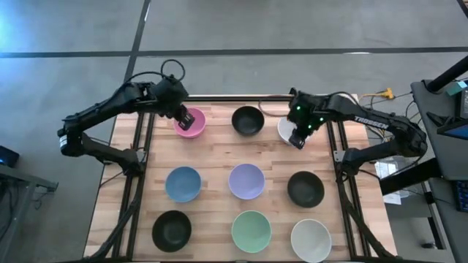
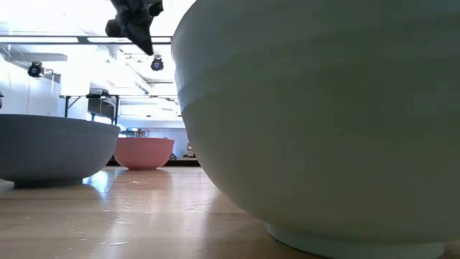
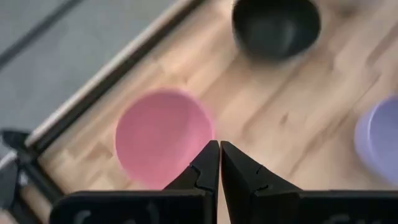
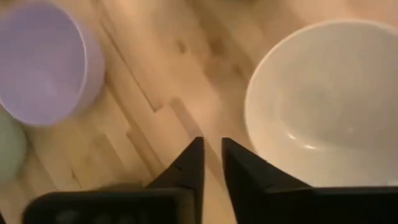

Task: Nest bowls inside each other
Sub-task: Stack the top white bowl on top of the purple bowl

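Observation:
Nine bowls stand on their bases in three rows on the wooden table. The far row holds the pink bowl (image 1: 191, 126), a black bowl (image 1: 248, 120) and a white bowl (image 1: 282, 130), which is partly hidden under my right arm. In the middle row are the blue (image 1: 183, 183), lavender (image 1: 246, 181) and black (image 1: 306, 188) bowls. Nearest are the black (image 1: 172, 229), mint green (image 1: 251, 231) and white (image 1: 311, 239) bowls. My left gripper (image 3: 219, 149) is shut and hovers high above the pink bowl (image 3: 163, 135). My right gripper (image 4: 212, 146) hovers beside the far white bowl (image 4: 326, 102), its fingers a narrow gap apart.
The bowls stand apart, with strips of bare wood (image 1: 216, 157) between the rows. Black frame rails (image 1: 139, 161) run along the table's left and right sides. In the low view the mint green bowl (image 2: 323, 115) fills the foreground, and my left gripper (image 2: 136, 25) hangs above the pink bowl (image 2: 144, 152).

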Motion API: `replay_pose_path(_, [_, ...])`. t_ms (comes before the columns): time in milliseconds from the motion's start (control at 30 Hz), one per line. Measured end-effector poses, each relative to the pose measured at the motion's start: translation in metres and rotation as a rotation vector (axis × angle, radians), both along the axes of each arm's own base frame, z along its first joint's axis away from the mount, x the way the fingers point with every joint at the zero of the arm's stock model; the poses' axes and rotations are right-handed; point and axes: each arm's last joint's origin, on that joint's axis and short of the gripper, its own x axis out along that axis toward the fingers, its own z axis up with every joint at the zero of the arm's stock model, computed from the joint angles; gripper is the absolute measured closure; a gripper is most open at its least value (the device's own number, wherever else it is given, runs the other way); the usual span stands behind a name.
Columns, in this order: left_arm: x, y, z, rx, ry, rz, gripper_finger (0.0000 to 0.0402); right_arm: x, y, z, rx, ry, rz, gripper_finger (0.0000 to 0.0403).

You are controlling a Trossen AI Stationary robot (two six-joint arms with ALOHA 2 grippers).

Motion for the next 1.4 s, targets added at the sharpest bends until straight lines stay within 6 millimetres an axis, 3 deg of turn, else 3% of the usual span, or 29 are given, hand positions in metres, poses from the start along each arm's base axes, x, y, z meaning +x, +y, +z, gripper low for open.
replay_pose_path(133, [-0.008,-0.007,-0.007,-0.044,0.101,-0.015,0.0402,0.004,0.008,-0.012,-0.045,0.008,0.129,0.0277])
replay_pose_path(333, [-0.027,-0.017,-0.018,-0.046,0.105,-0.021,0.0402,0.01,0.009,-0.025,-0.206,0.007,0.11,0.0191])
replay_pose_path(567, [-0.05,-0.027,-0.033,-0.072,0.081,0.021,0.0402,0.01,0.007,-0.049,-0.227,0.092,0.09,0.0141])
replay_pose_path(800, [-0.059,-0.031,-0.037,-0.078,0.021,0.031,0.0402,0.019,0.003,-0.08,-0.193,0.164,0.081,0.0135])
replay_pose_path(1033, [-0.058,-0.031,-0.038,-0.081,0.01,0.027,0.0402,0.029,-0.001,-0.109,-0.123,0.282,0.021,0.0158])
replay_pose_path(1400, [-0.053,-0.029,-0.039,-0.083,0.008,0.024,0.0402,0.036,-0.003,-0.131,-0.086,0.366,0.007,0.0183])
